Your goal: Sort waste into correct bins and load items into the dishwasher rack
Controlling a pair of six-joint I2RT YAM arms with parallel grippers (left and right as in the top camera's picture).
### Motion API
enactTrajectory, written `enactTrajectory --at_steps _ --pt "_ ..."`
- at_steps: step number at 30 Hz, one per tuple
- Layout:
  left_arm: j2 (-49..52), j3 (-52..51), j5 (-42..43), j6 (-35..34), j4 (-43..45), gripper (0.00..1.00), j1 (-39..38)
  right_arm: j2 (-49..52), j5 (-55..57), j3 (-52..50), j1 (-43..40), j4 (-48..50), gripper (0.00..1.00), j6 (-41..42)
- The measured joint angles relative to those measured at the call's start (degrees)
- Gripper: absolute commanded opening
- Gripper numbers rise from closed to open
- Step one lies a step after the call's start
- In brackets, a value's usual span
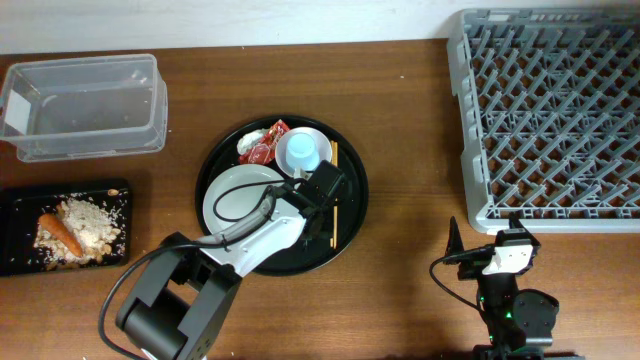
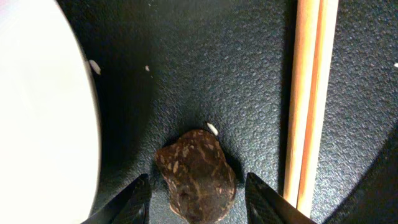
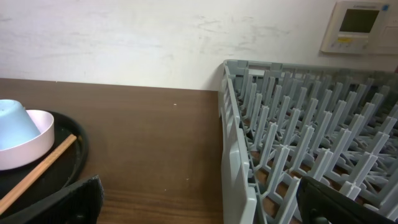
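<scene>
A small brown lump (image 2: pixel 196 171) lies on the round black tray (image 1: pixel 350 215), between my left gripper's (image 2: pixel 198 186) fingers, with a gap on each side. That gripper (image 1: pixel 325 185) is open and low over the tray. Wooden chopsticks (image 2: pixel 311 99) lie just right of it and the pale plate (image 2: pixel 43 106) just left. The small bowl (image 1: pixel 322 140) holds the light-blue cup (image 1: pixel 302 152), with a red wrapper (image 1: pixel 265 140) beside it. My right gripper (image 1: pixel 497 252) stands wide open and holds nothing, in front of the grey dishwasher rack (image 3: pixel 298 155).
A clear plastic tub (image 1: pixel 85 105) stands at the back left. In front of it, a shallow black tray (image 1: pixel 15 200) holds a carrot (image 1: pixel 62 233) and rice-like crumbs (image 1: pixel 95 222). A single rice grain (image 2: pixel 212 129) lies by the lump. The rack (image 1: pixel 550 110) fills the right side.
</scene>
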Motion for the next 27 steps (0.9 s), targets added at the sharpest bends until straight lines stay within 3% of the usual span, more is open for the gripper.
enactTrajectory --at_steps 4,7,24,27 --pt "0.0 0.0 -1.9 0.0 1.4 0.48 0.0 0.0 0.0 0.0 0.0 0.0 0.98 0.0" --pt "0.0 0.0 -2.3 0.0 1.5 0.41 0.0 0.0 0.0 0.0 0.0 0.0 0.98 0.0" --pt "0.7 0.1 -0.6 0.0 0.8 0.40 0.0 0.0 0.0 0.0 0.0 0.0 0.98 0.0" --pt "0.7 0.1 -0.7 0.0 0.8 0.32 0.0 0.0 0.0 0.0 0.0 0.0 0.98 0.0"
